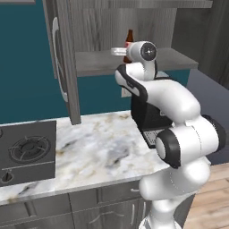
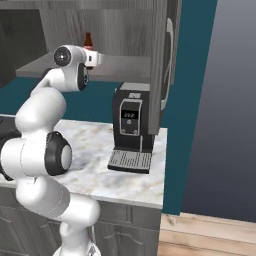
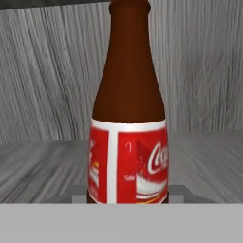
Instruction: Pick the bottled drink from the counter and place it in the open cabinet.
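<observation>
While the pincer is pinching the bottled drink low on its label, the bottle is standing upright over the cabinet shelf, near its front edge.

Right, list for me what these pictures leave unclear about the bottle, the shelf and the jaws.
- Bottle base: in the left base view it shows only very small below the robot's white hand, so contact with the cabinet shelf can't be confirmed.
- Bottle cap: cut off by the hand view's top edge.
- Jaws: small and hard to make out in both base views; in the hand view the bottom band covers the grip on the bottle.
- Coffee machine display: too small to read in the right base view.
</observation>
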